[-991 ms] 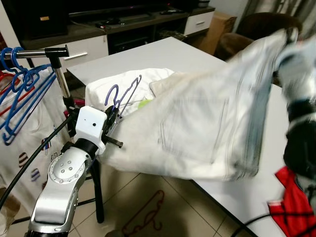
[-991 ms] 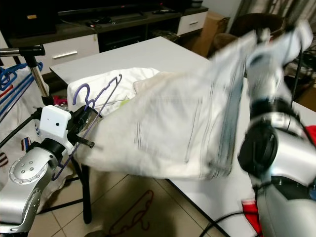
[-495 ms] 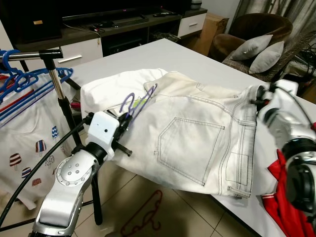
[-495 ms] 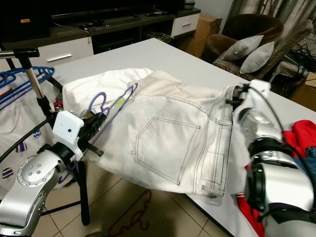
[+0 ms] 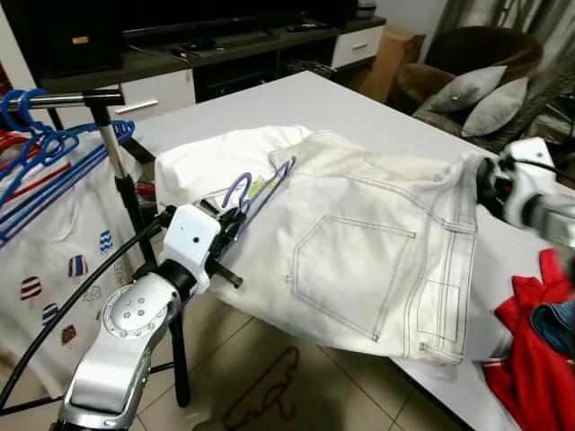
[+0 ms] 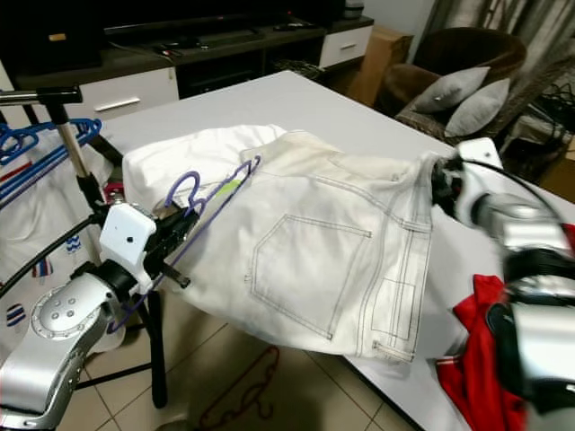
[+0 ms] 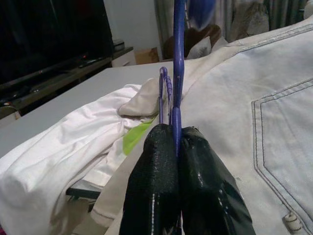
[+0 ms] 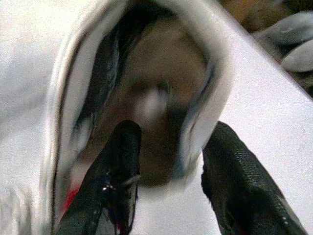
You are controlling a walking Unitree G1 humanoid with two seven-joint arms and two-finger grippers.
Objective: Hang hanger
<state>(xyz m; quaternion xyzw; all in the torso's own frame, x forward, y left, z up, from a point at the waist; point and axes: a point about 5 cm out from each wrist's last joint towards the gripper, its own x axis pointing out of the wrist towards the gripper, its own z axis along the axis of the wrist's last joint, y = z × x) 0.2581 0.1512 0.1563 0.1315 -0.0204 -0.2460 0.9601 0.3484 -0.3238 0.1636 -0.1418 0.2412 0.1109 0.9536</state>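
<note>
The left gripper [image 7: 177, 147] is seen closed on the purple hanger [image 5: 256, 187], the wire being pinched between the two black fingers [image 7: 151, 191] near the hook end. From the gripper, the hanger's long axis is carried forward and away from the robot, its far end lying on the white jeans [image 5: 377, 251] away from their waist end and beside a white garment [image 5: 211, 157] spread on the bench [image 5: 359, 108]. The right gripper [image 8: 171, 156] is held with its fingers apart at the jeans' far edge, the blurred hem of the cloth lying between them; whether the cloth is touched cannot be told.

The clothes rail [image 5: 76, 97] stands to the robot's left, beside the bench corner, with blue hangers [image 5: 40, 148] already hooked over it and a printed cloth [image 5: 54, 269] hanging below. The rail is judged to lie to the left of and slightly above the left gripper, so the left arm is plainly the nearer one.

Open room is offered between the bench edge and the rail's upright post. A red hanger [image 5: 265, 395] lies on the floor below, and red cloth [image 5: 530, 359] rests at the bench's near right corner, well apart from the hanger.
</note>
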